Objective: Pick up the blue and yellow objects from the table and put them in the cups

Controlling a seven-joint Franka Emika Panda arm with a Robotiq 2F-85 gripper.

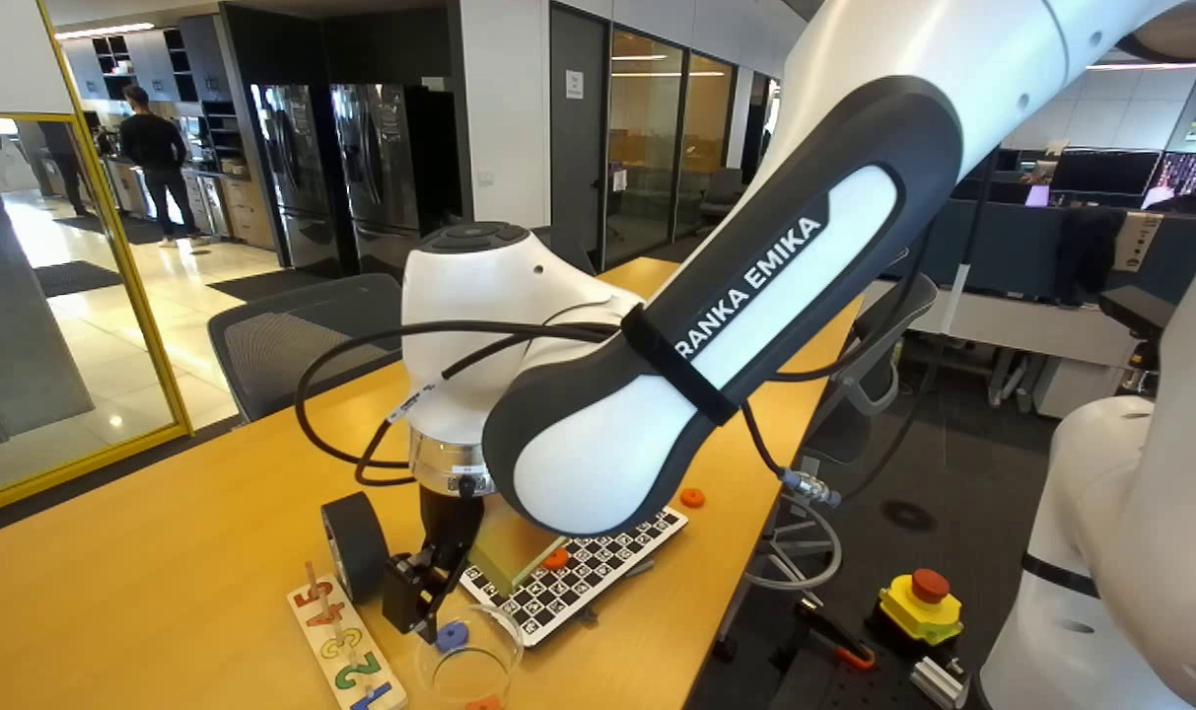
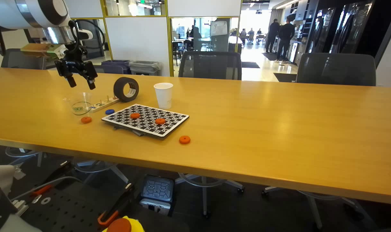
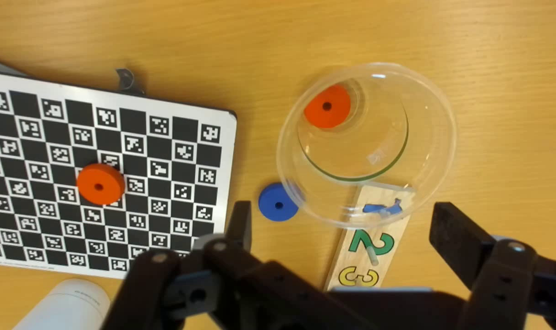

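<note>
Arm aslant, jaws downward and wide apart, seemingly above the clear cup

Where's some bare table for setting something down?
In an exterior view, the table is bare right of the white cup, checkered board and nearest orange disc; also left of the clear cup. It's crowded around that cup: blue disc, another orange disc, number strip, gripper above.

Mesh chairs, desk partitions and glass walls show an office.
</note>
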